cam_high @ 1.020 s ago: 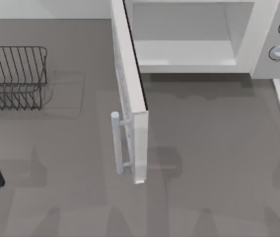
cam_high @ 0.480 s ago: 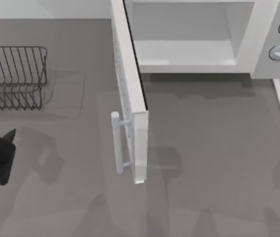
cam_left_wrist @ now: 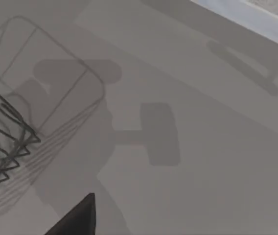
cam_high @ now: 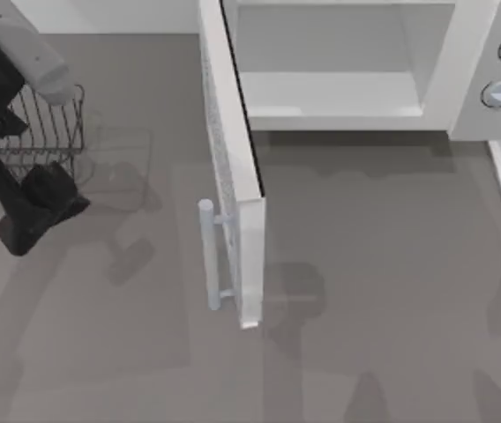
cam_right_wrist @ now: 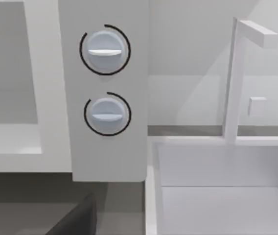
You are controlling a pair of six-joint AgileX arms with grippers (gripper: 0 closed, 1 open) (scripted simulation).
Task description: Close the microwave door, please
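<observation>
Change over the last second, top view. The left arm [cam_high: 17, 53] has swung in from the table's left edge, where a second ago only a dark tip of it showed low beside the wire rack [cam_high: 52, 119]. Half a second ago its black end sat below the rack, near the left edge. Now the arm crosses over the rack's left part, and the left gripper [cam_high: 39, 207] hangs just below the rack's right corner, closer to the microwave door [cam_high: 233, 167] (still well apart from the handle [cam_high: 208, 256]). The arm's shadow has shifted rightward across the table [cam_high: 365, 264] with it.
</observation>
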